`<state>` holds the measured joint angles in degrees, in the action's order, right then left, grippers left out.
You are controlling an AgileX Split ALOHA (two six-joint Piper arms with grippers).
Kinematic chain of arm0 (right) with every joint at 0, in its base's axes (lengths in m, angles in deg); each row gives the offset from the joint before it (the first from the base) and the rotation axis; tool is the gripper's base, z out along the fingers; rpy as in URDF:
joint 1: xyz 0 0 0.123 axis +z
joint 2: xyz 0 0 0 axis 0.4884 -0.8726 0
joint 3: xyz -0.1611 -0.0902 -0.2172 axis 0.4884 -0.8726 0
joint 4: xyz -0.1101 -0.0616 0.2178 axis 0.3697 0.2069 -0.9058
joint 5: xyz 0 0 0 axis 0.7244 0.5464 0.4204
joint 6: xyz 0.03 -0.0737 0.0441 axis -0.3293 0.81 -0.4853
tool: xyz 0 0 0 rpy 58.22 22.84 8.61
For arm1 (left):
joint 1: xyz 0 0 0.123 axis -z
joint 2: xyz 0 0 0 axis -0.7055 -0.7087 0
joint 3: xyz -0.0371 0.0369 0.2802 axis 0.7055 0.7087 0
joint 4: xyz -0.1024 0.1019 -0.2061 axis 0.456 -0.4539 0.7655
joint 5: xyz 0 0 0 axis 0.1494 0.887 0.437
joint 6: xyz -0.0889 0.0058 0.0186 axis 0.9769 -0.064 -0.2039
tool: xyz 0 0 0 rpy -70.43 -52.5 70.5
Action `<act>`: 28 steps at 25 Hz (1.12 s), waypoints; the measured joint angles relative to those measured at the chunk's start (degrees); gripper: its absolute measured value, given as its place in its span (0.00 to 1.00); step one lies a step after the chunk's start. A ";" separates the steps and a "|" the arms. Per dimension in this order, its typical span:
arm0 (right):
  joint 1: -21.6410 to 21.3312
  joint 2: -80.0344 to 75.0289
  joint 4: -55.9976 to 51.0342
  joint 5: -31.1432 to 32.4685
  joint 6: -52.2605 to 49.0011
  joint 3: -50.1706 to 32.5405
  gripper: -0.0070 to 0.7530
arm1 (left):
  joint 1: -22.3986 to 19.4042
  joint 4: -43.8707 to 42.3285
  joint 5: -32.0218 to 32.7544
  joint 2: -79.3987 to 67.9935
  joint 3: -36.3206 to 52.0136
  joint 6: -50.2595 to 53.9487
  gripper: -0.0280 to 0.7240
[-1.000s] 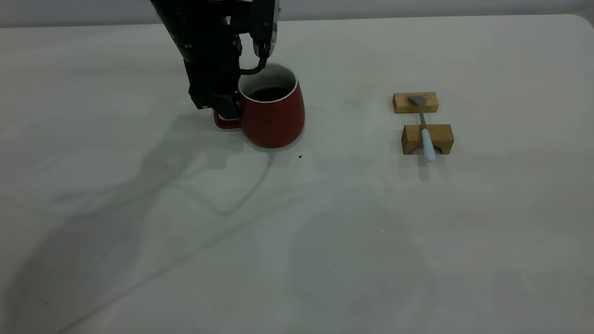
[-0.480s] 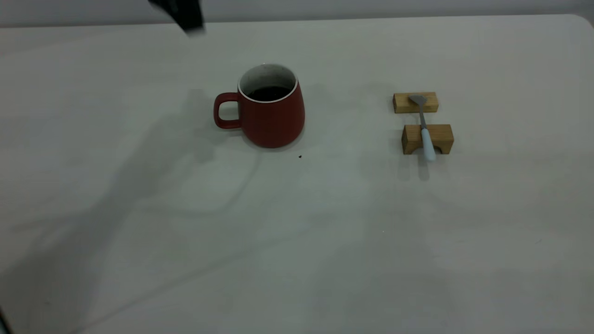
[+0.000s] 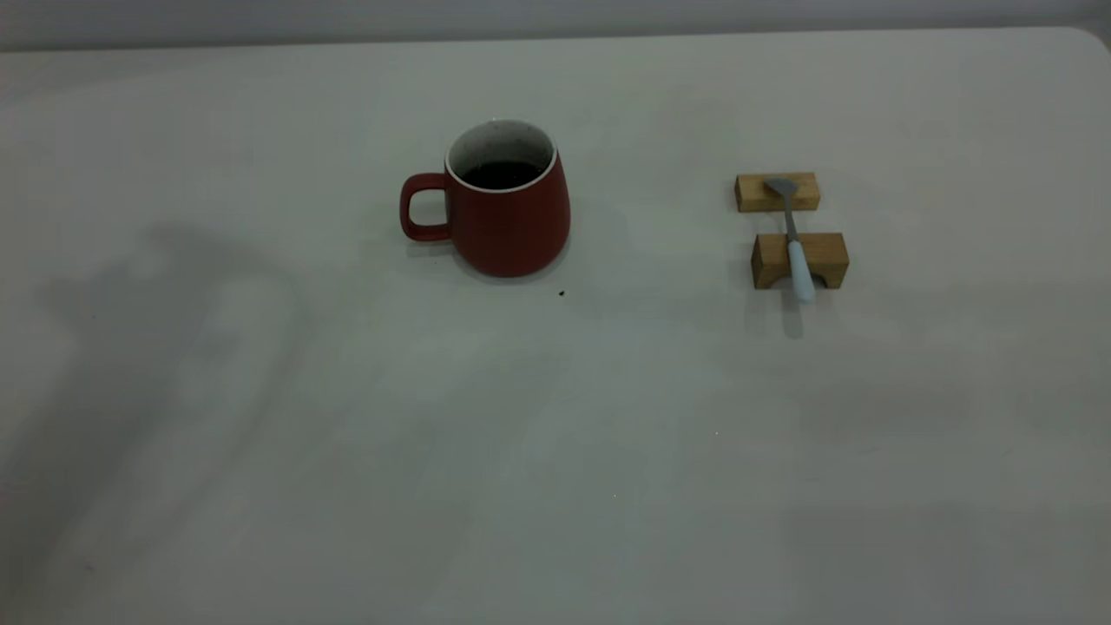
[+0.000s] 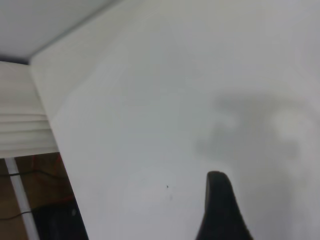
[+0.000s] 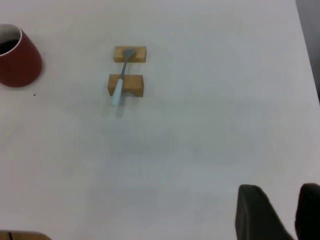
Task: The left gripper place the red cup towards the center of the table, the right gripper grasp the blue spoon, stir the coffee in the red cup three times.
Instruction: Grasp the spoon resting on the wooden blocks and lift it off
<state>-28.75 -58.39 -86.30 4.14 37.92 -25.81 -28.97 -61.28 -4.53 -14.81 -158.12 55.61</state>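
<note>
the red cup (image 3: 510,208) stands upright on the table (image 3: 555,434) in the exterior view, its handle pointing toward the left arm's side, with the coffee (image 3: 499,174) dark inside below the white rim. no gripper touches it; neither arm appears in this view. well apart from the cup, toward the right arm's side, the blue spoon (image 3: 794,243) lies across two wooden blocks (image 3: 798,259), its grey bowl on the farther block and its pale blue handle overhanging the nearer one. a small dark speck (image 3: 561,293) sits on the table just beside the cup's base.

in the left wrist view only one dark fingertip of the left gripper (image 4: 222,210) shows, hanging over bare table near the table's edge. it holds nothing and touches nothing, and i cannot tell how far apart its fingers are. the cup is out of this view.

in the right wrist view the right gripper (image 5: 282,212) shows two dark fingertips (image 5: 255,210) with a narrow gap between them, slightly parted and empty, above bare table. the blue spoon (image 5: 120,82) on its blocks lies well ahead of this gripper, untouched, and the red cup (image 5: 17,62) is farther off still, beyond the spoon, partly cut by the frame's edge.
</note>
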 joint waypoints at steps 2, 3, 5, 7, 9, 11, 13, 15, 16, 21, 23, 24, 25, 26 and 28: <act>0.00 0.00 0.00 0.00 0.00 0.00 0.32 | -0.47 0.75 0.00 5.64 2.67 1.22 0.78; 0.00 0.00 0.00 0.00 0.00 0.00 0.32 | -0.58 1.19 0.00 8.21 4.76 1.67 0.78; 0.00 0.00 0.00 0.00 0.00 0.00 0.32 | -0.58 3.01 0.00 14.48 9.76 2.23 0.78; 0.00 0.00 0.00 0.00 0.00 0.00 0.32 | -0.58 5.86 0.00 20.05 15.90 2.54 0.78; 0.00 0.00 0.00 0.00 0.00 0.00 0.32 | -0.58 8.98 0.00 25.10 22.76 2.54 0.78; 0.00 0.00 0.00 0.00 0.00 0.00 0.32 | -0.58 12.53 0.00 30.09 31.26 2.58 0.78; 0.00 0.00 0.00 0.00 0.00 0.00 0.32 | -0.58 15.95 0.00 34.42 37.93 2.65 0.78; 0.00 0.00 0.00 0.00 0.00 0.00 0.32 | -0.58 19.39 -0.34 38.52 45.57 2.52 0.78; 0.00 0.00 0.00 0.00 0.00 0.00 0.32 | -0.58 20.60 -0.58 41.06 49.11 2.47 0.78; 0.00 0.00 0.00 0.00 0.00 0.00 0.32 | -0.58 23.00 -4.27 50.56 61.04 2.34 0.78; 0.00 0.00 0.00 0.00 0.00 0.00 0.32 | -0.58 23.11 -5.24 54.14 64.15 2.34 0.78; 0.00 0.00 0.00 0.00 0.00 0.00 0.32 | -0.58 23.11 -5.00 56.13 65.35 2.34 0.78; 0.00 0.00 0.00 0.00 0.00 0.00 0.32 | -0.58 23.11 -4.83 57.41 65.72 2.34 0.78; 0.00 0.00 0.00 0.00 0.00 0.00 0.32 | -0.58 23.11 -4.62 58.65 65.85 2.34 0.78; 0.00 0.00 0.00 0.00 0.00 0.00 0.32 | -0.58 23.11 -3.94 61.53 65.85 2.34 0.78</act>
<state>-28.75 -58.39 -86.30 4.14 37.92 -25.81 -29.56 -38.17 -8.47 46.72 -92.26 57.95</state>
